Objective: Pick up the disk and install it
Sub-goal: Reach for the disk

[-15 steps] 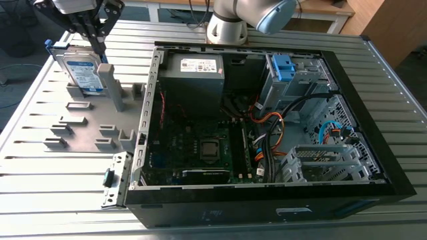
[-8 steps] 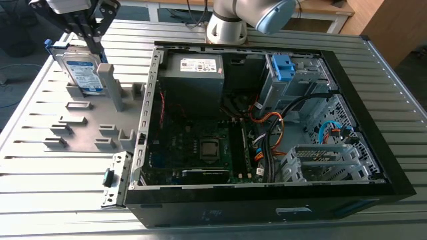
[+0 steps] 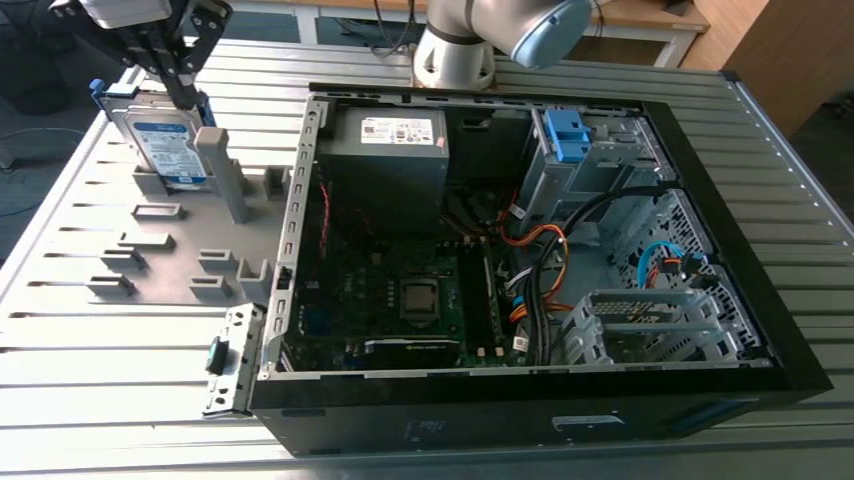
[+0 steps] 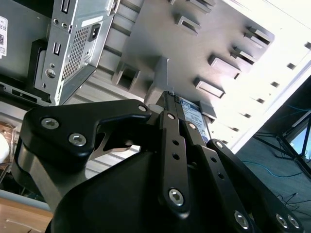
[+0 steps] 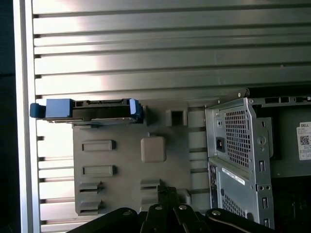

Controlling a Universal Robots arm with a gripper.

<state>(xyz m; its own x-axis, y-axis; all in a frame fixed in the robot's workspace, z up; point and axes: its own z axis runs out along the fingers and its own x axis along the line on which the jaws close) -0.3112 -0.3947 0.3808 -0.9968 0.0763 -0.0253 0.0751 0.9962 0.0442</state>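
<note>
The disk stands on edge in a slot at the far end of a grey holder plate, at the exterior view's left. Its white-and-blue label faces the camera and a blue bracket runs round its edges. In the first wrist view the disk is edge-on, off to one side of my gripper. My gripper hangs just above the disk's end nearest the case, beside a grey post. In the second wrist view my gripper has its fingers close together, with the disk's label beyond the tips and nothing held.
An open black computer case lies beside the plate, showing the motherboard, cables, a grey power supply and a drive cage with a blue clip. Everything rests on a ribbed metal table. The arm's base stands behind the case.
</note>
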